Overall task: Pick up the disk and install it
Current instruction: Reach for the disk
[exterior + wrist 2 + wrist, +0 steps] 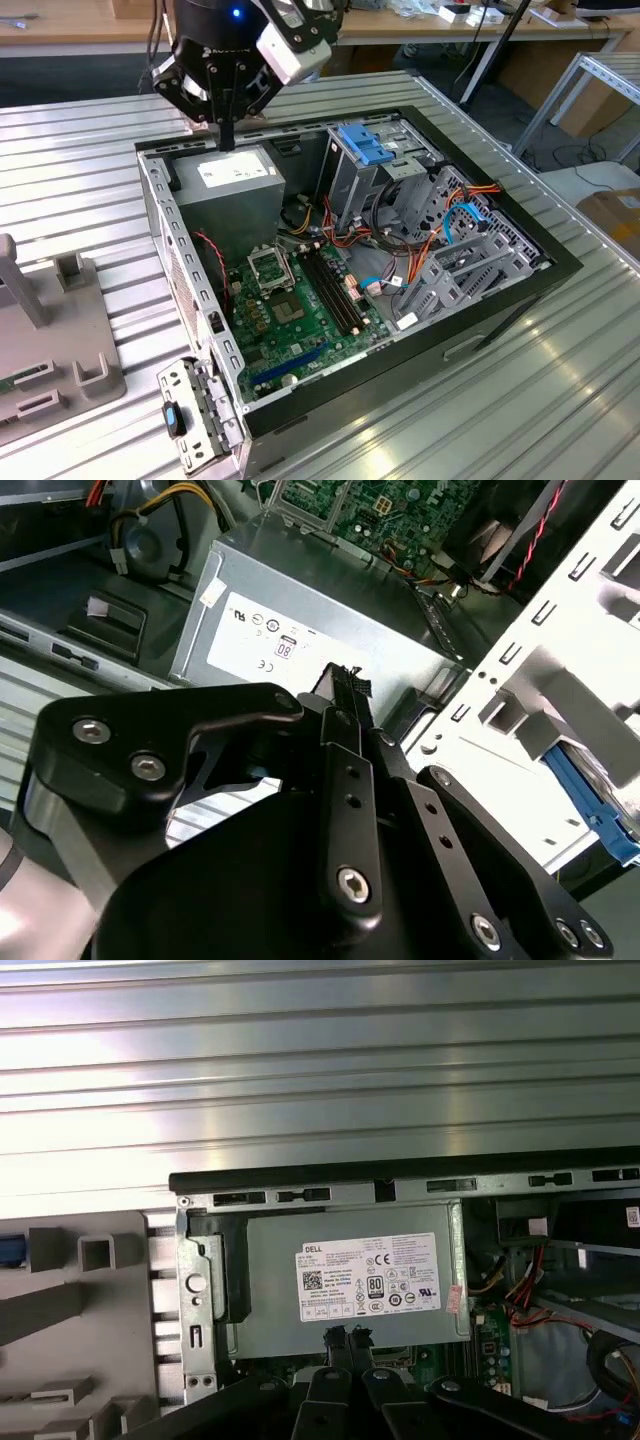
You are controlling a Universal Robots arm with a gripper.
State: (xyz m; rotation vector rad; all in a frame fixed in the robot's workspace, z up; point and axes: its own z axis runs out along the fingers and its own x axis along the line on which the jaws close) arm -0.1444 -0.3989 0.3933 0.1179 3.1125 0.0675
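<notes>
My gripper (227, 140) hangs just above the grey power supply (238, 176) in the back corner of the open computer case (560, 262), on the exterior view's left. Both wrist views show its two black fingers pressed together with nothing between them: the gripper (347, 1338) over the labelled power supply (350, 1280), and the gripper (345, 680) again from the other side. A bright blue edge, apparently the disk (600, 815), lies beyond the pale perforated chassis wall (560, 610). A blue sliver (8, 1250) also shows at the grey fixture (90, 1330).
Inside the case are the green motherboard (300, 300), a grey drive cage with a blue clip (365, 145), blue cables (462, 215) and red-orange wiring. A grey fixture (50, 350) stands outside the case on the ribbed metal table (560, 400). A bracket (195, 415) lies at the case's near corner.
</notes>
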